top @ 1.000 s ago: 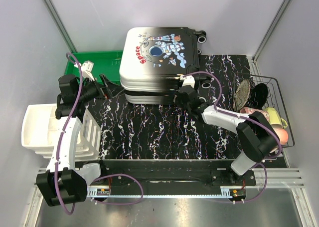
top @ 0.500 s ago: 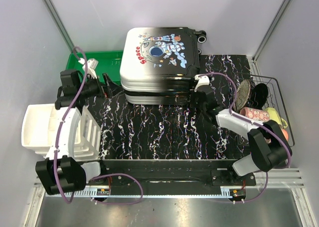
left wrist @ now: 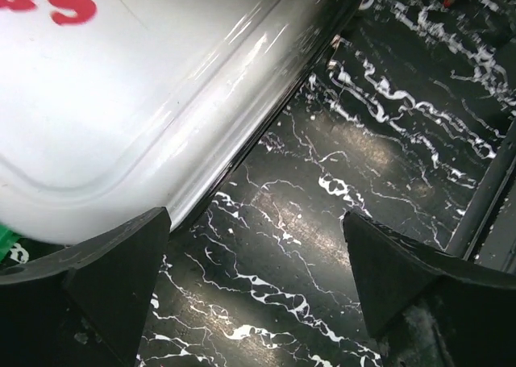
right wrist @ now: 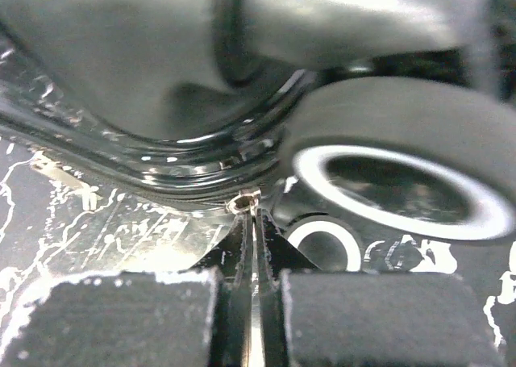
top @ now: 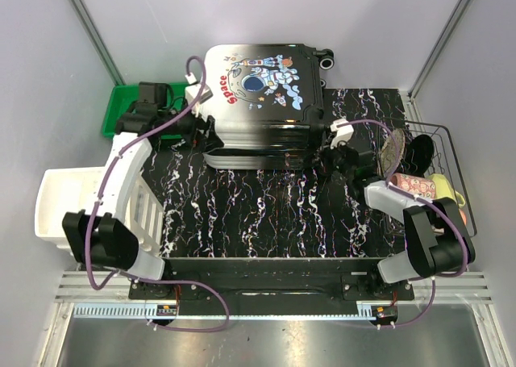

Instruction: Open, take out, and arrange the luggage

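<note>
Left gripper (top: 203,133), released, moved off green plastic bin (top: 119,115) to your one white-to-black hard-shell suitcase (top: 258,101), 8 o'clock side. Right gripper (top: 332,151) clenched, 4 o'clock corner.

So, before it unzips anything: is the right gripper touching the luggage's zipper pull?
Touching. The right wrist view shows the right gripper shut, with the thin metal zipper pull pinched between its fingers.

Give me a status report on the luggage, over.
Left gripper open beside luggage, left corner. Right gripper shut on zipper pull, near wheel. Lid down, lying flat.
</note>
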`<state>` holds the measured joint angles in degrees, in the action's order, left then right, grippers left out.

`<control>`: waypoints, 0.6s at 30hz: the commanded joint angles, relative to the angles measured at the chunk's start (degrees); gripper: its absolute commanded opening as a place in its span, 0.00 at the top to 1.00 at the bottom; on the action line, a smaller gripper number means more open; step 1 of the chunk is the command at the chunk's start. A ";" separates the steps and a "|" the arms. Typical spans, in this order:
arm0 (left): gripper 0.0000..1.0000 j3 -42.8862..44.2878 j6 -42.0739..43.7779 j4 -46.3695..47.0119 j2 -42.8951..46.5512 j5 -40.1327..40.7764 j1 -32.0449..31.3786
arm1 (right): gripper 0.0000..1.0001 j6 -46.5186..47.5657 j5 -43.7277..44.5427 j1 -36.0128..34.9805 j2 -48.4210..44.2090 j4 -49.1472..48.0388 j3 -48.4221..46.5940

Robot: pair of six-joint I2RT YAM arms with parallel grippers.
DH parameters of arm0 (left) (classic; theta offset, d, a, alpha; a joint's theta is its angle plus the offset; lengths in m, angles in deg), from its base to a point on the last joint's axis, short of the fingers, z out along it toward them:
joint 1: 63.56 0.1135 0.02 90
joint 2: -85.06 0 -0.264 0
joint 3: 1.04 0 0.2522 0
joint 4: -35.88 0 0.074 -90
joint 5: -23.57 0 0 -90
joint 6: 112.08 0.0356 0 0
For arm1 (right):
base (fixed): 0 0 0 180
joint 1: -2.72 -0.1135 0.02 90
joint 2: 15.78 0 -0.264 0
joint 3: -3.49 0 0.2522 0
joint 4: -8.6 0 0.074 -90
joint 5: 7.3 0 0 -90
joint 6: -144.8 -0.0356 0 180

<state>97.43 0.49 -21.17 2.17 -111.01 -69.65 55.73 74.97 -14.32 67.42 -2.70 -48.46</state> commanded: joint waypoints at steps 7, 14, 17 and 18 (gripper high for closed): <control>0.12 8.63 -1.91 2.25 -13.43 11.53 -1.30 | 1.00 4.97 -1.06 10.79 2.49 -13.43 -0.30; 0.13 15.39 -3.41 0.05 -21.16 10.57 -0.68 | 1.00 -2.31 -6.31 14.30 11.53 -15.63 -9.07; 0.13 16.89 -4.11 -0.13 -22.57 10.04 -0.51 | 1.00 -5.48 -10.62 14.93 14.35 -22.54 -9.44; 0.14 17.16 -4.37 -0.13 -23.01 9.60 -0.50 | 1.00 -6.20 -11.77 15.10 15.06 -24.67 -9.35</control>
<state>110.52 -3.95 -30.70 -18.64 -98.25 -69.11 53.82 63.52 -2.12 80.05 -14.57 -54.54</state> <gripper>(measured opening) 0.871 0.007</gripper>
